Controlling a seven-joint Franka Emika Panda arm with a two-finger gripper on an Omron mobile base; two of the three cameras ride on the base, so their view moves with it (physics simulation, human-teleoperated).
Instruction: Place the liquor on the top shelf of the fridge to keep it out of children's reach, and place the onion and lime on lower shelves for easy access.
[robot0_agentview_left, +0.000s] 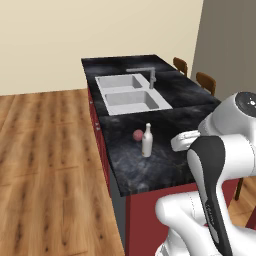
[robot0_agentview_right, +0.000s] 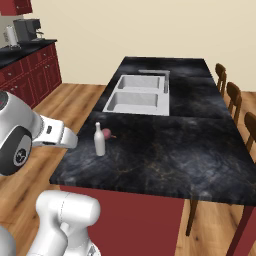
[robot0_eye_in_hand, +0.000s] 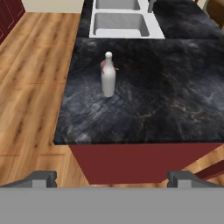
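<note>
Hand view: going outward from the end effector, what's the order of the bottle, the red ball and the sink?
1. The liquor, upright on the counter's near part.
2. The onion, just behind the bottle.
3. The sink, farthest, around the counter's middle.

bottle: we read no label or brand on the slim pale grey-white bottle with a long narrow neck (robot0_eye_in_hand: 108, 78), standing near the front left corner of the black marbled stone counter (robot0_eye_in_hand: 166, 105).
robot arm: we make out a faint grey mark on the dark panel of the white arm (robot0_agentview_left: 212, 212), too small to read.
coffee machine: we find no legible brand on the dark machine (robot0_agentview_right: 27, 29) at the far end of the side counter.
elsewhere: we see no numbers, signs or writing anywhere.
</note>
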